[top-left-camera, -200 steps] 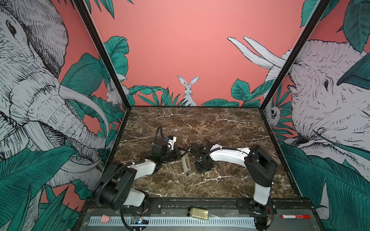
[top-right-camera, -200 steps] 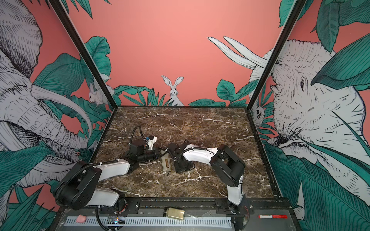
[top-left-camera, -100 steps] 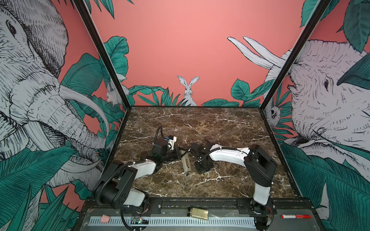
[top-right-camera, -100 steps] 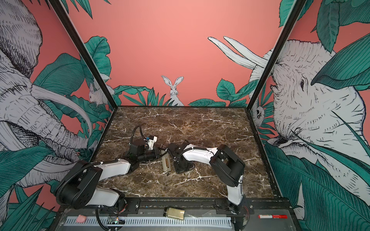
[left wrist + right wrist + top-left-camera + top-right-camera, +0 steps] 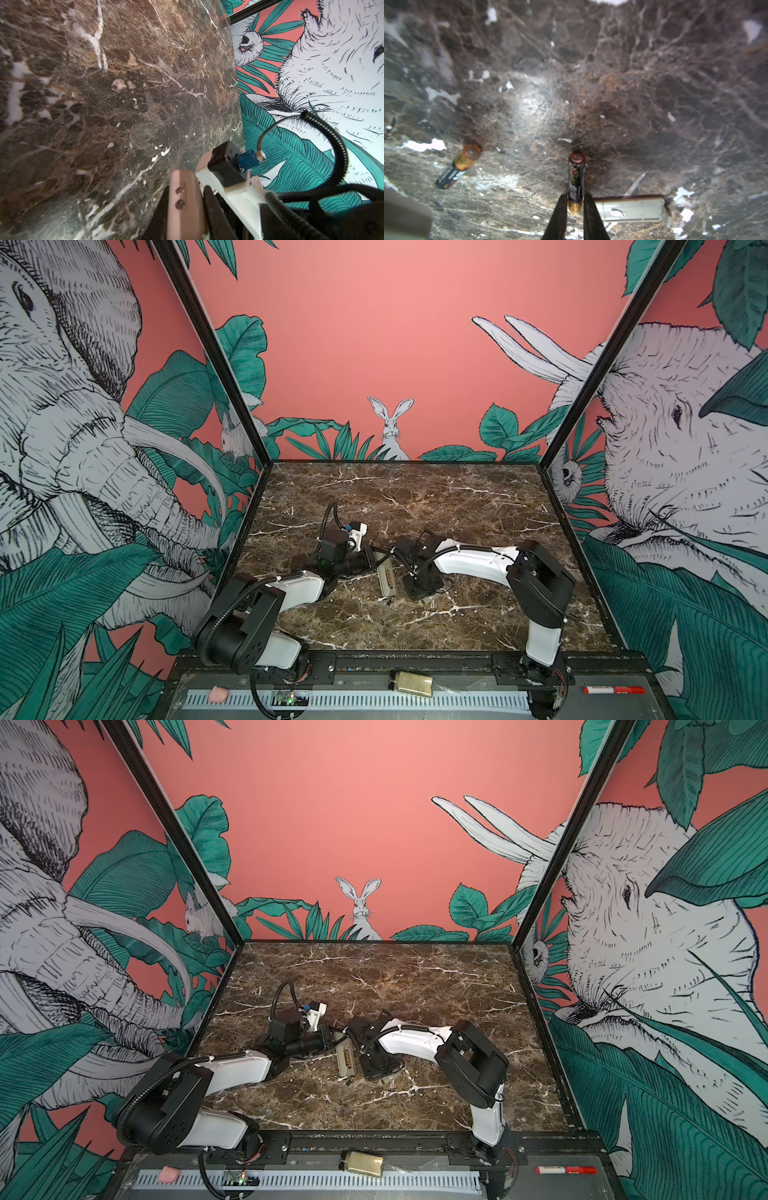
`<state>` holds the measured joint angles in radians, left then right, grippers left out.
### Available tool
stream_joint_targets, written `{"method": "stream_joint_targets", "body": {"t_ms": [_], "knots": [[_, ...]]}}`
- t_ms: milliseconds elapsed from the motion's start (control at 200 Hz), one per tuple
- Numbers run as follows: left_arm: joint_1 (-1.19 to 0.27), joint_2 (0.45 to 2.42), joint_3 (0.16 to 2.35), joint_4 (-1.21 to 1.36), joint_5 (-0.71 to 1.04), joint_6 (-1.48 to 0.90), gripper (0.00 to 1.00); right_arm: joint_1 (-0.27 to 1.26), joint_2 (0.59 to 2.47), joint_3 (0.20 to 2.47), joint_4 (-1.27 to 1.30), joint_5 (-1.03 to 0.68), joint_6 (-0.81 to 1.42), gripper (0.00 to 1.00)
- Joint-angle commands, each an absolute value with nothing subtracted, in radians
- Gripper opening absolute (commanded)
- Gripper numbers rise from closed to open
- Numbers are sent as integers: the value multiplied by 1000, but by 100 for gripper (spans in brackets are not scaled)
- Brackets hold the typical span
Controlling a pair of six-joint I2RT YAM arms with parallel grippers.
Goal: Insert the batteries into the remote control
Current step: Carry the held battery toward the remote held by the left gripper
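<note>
**Grip on the first cell.** The right fingers [image 5: 566, 200] are pinching the held battery [image 5: 576, 176] at its brassy rear end, opened only as wide as the cell. Most of its length is projecting beyond the tips, low over the bench [image 5: 654, 83]; whether its nose is touching cannot be told. The loose battery [image 5: 457, 166] is lying flat on the bench, apart from these tips, on the side toward the remote control [image 5: 385, 578]. A pale cover plate [image 5: 631, 207] is lying just beside the fingers on the opposite side. The left fingers [image 5: 371, 562] are standing fully closed and appear to be clamping the far end of the remote control. It is lying back-up, recess showing, between the two sets of fingers.

**Handling, as judged.** Each battery is acting as a light, rigid, smooth cylinder, liable to roll on the bench and to pivot or slip in an end pinch. A grip across the diameter nearer mid-length is looking steadier for seating. The remote control is looking like a light, stiff shell, best held by its long edges, clear of the recess.
</note>
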<state>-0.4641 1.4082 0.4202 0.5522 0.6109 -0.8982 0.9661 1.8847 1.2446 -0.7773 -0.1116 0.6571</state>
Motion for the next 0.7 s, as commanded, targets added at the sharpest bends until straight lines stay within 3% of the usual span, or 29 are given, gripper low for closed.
{"method": "stream_joint_targets", "body": {"t_ms": [0, 540, 690], "knots": [[-469, 1396, 416, 574, 614, -895, 0, 964, 1913, 1264, -791, -116, 652, 16], [-469, 1409, 416, 598, 619, -900, 0, 964, 1818, 1265, -765, -97, 647, 0], [-469, 1416, 407, 632, 627, -917, 0, 963, 1774, 1286, -778, -90, 645, 0]]}}
